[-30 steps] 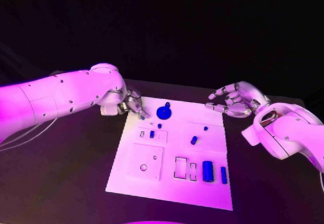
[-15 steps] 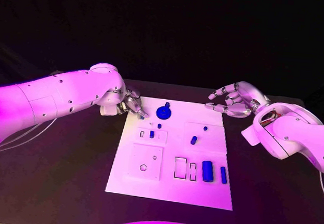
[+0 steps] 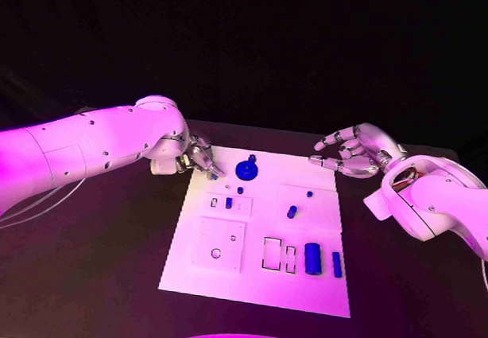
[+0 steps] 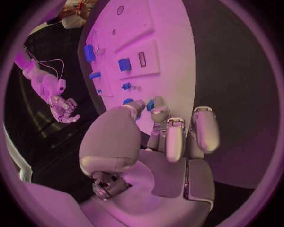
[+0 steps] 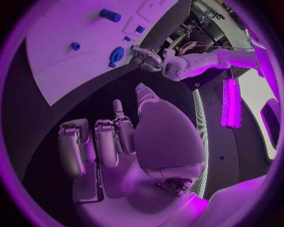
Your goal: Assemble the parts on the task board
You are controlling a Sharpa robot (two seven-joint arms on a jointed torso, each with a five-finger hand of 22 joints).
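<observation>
White task board (image 3: 259, 286) flat in the middle of the black table (image 3: 85, 283), blue parts on it: round knobbed part (image 3: 246, 169) at the far edge, 2 upright bars (image 3: 312, 257) near the right side, small pegs (image 3: 292, 211) between. Left hand (image 3: 195, 158) at the board's far left corner, fingertips (image 4: 155, 112) just beside the round part; whether pinching anything, cannot tell. Right hand (image 3: 349, 156) above the far right corner, fingers apart and curled, holding nothing.
</observation>
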